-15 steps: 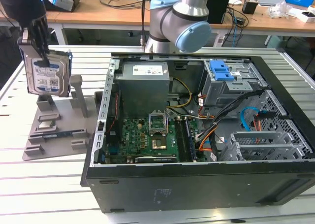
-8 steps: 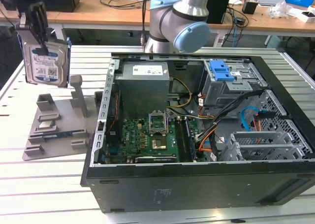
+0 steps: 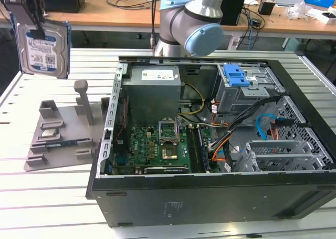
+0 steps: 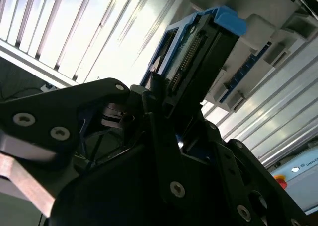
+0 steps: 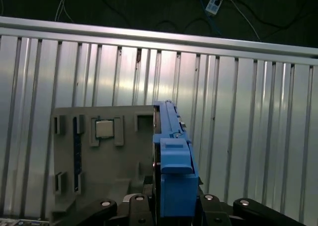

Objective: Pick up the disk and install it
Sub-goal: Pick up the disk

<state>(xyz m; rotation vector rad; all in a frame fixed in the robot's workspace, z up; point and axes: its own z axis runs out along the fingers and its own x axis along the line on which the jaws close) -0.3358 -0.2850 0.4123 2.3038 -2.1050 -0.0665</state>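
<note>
The disk [image 3: 43,47], a silver drive with a white-and-blue label in a blue carrier, hangs upright in the air at the exterior view's upper left. My gripper [image 3: 32,19] is shut on its upper edge. It hangs above the grey fixture [image 3: 58,139], clear of it. In the first wrist view the disk [image 5: 172,151] shows edge-on, with the blue carrier tab nearest the camera and my gripper [image 5: 171,206] clamped around it. The second wrist view has the disk [image 4: 201,52] rising out of the black fingers [image 4: 154,94].
The open computer case [image 3: 210,202] lies on the slatted table at the exterior view's right. Inside are a grey power-supply box [image 3: 155,89], a motherboard [image 3: 157,147] and a drive cage with a blue latch plate [image 3: 236,75]. The grey fixture holds a chip [image 5: 104,128]. The arm's base [image 3: 184,23] stands behind the case.
</note>
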